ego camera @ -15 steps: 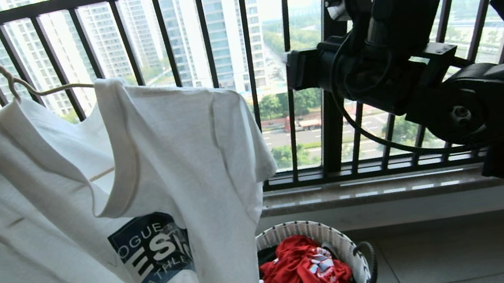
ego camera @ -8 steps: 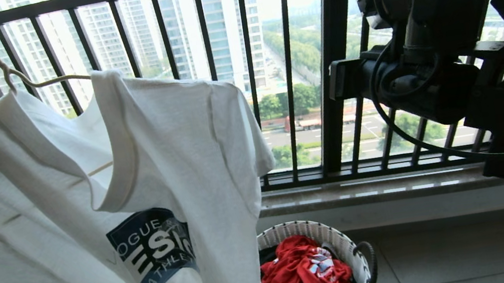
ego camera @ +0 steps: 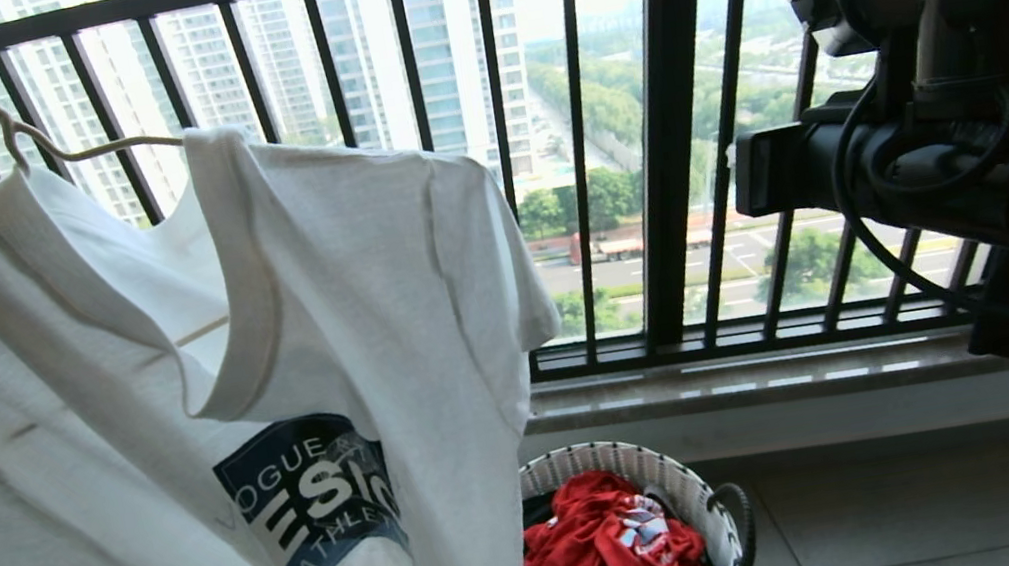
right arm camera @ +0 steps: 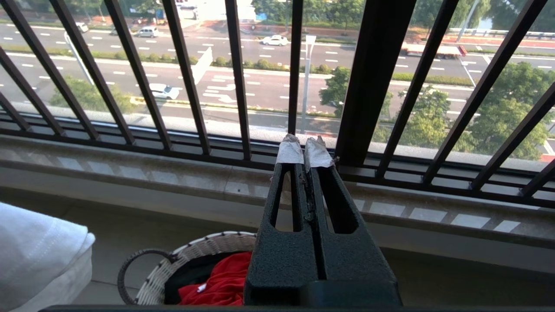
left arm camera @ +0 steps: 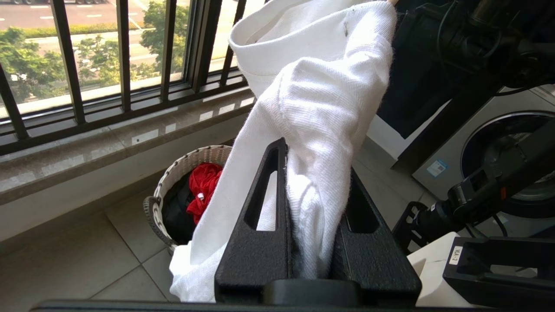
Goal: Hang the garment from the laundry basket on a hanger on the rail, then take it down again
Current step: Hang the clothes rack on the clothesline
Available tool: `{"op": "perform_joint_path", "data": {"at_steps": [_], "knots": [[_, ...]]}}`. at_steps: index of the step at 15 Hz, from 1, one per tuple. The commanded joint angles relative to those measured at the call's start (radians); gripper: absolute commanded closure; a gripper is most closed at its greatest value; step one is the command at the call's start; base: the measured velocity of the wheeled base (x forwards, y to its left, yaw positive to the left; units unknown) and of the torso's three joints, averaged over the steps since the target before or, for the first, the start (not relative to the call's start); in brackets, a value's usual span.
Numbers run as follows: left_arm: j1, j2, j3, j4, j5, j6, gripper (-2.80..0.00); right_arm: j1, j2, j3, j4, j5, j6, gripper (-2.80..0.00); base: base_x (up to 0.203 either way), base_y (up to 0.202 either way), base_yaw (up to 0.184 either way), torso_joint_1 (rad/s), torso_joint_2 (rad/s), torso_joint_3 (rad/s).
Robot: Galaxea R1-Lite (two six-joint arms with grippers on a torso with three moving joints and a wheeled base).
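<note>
The T-shirt (ego camera: 294,357) hangs in the air on the left, draped over the thin hanger (ego camera: 37,144), whose long neck runs up out of the top corner; I can't see what the hook rests on. The neckband gapes wide and the blue chest print faces the room, tilted. The shirt's lower edge drops just beside the basket (ego camera: 667,480), which stands on the floor tiles under the window sill with a red cloth (ego camera: 609,560) heaped inside it.

The left tool (left arm camera: 310,173) is clamped on a bunched fold of the white fabric, its two black fingers (left arm camera: 260,225) pressed to either side of the cloth, the basket (left arm camera: 186,169) below and beyond it.

The right tool (right arm camera: 303,151) is empty, its taped tips pressed together, pointing at the black window railing (right arm camera: 373,86) above the basket (right arm camera: 195,255). In the head view that arm (ego camera: 925,125) stretches in from the right at mid height, well apart from the shirt, in front of the railing (ego camera: 662,126).
</note>
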State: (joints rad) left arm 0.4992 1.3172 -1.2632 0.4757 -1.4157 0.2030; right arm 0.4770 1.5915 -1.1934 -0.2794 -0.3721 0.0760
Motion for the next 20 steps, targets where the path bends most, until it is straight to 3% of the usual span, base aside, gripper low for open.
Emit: {"op": "perform_joint_path", "data": {"at_steps": [1,6,10,20], "knots": [[-0.01,0.007,-0.001,0.003,-0.008,0.001,0.0,-0.005,-0.016,0.0,-0.006,-0.004,0.001,0.0,0.0,0.0,0.0,0.0,0.0,0.0],[-0.013,0.007,0.0,0.001,-0.008,0.001,0.0,-0.008,-0.024,0.004,-0.007,-0.004,0.004,0.0,0.0,0.0,0.0,0.0,0.0,0.0],[-0.013,0.007,0.001,0.001,-0.008,0.001,0.0,-0.008,-0.028,0.008,-0.007,-0.004,0.002,0.0,0.0,0.0,0.0,0.016,-0.19,-0.269],[-0.028,0.004,0.004,0.003,-0.008,0.001,0.0,-0.008,-0.072,0.009,-0.003,-0.004,-0.001,0.0,0.0,0.0,0.0,0.126,-0.5,-0.33]]}}
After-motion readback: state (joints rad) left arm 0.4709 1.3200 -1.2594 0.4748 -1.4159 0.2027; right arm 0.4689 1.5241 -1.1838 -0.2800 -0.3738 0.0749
